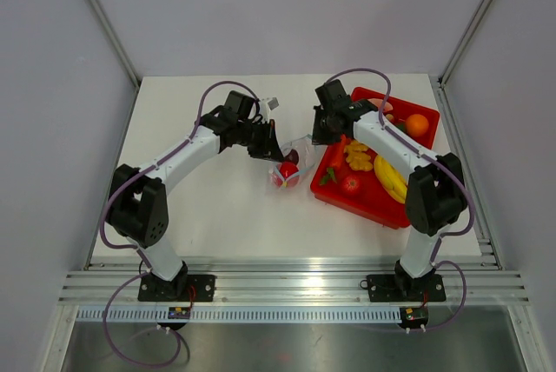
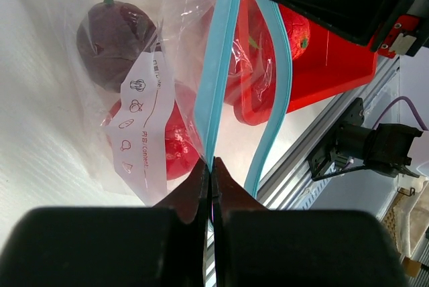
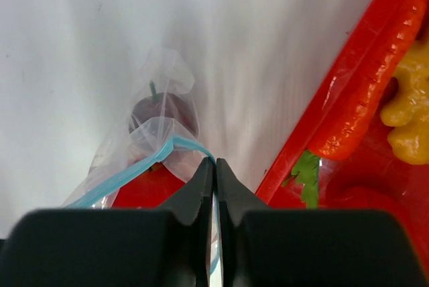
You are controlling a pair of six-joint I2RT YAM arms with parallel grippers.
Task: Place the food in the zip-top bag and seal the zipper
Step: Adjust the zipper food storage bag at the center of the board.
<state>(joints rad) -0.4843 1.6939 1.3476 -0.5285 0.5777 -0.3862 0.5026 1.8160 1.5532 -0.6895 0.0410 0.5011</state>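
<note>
The zip-top bag [image 1: 294, 163] lies on the table between my grippers, just left of the red tray. Inside it are the red tomato-like fruit [image 1: 288, 172] and the dark purple fruit [image 2: 112, 35]. My left gripper [image 1: 268, 151] is shut on one side of the light blue zipper [image 2: 218, 72]. The other side of the strip [image 2: 278, 79] curves away from it, so the mouth gapes. My right gripper [image 1: 318, 136] is shut on the zipper's end [image 3: 167, 149]. The right wrist view shows the purple fruit [image 3: 164, 109] and the red fruit [image 3: 144, 192] through the plastic.
The red tray [image 1: 408, 211] stands at the right with a banana [image 1: 391, 179], an orange fruit [image 1: 417, 124], a carrot [image 3: 348, 123], a yellow knobbly piece [image 3: 407, 116] and a small red fruit [image 1: 351, 184]. Grey walls enclose the table on three sides.
</note>
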